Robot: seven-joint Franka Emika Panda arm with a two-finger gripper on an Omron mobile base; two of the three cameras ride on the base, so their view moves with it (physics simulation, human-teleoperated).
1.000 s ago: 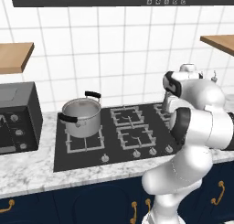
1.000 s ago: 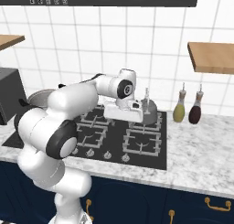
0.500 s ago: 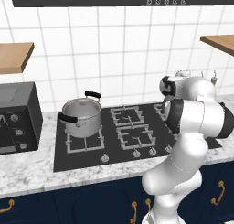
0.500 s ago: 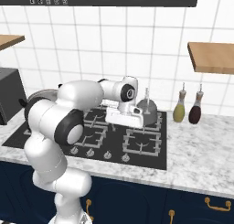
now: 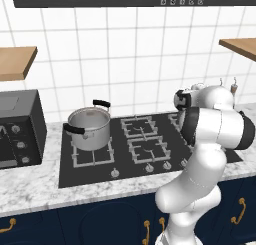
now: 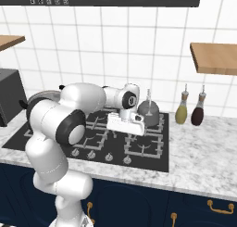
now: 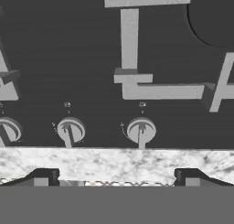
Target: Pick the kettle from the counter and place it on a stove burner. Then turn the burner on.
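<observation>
The hand (image 6: 126, 124) is held open and empty above the knobs (image 7: 140, 129). The kettle (image 6: 149, 112) is set on a burner; a knob is left to be turned.

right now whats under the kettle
The kettle sits on a light grey grate of a rear right stove burner. The burner head beneath it is hidden by the kettle body and the gripper in front.

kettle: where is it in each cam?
Left base view: I can't make it out; the arm covers the stove's right side.
Right base view: kettle on the back right burner, behind the gripper.
Hand view: not in it.
Shared landmark: the knob row.
</observation>
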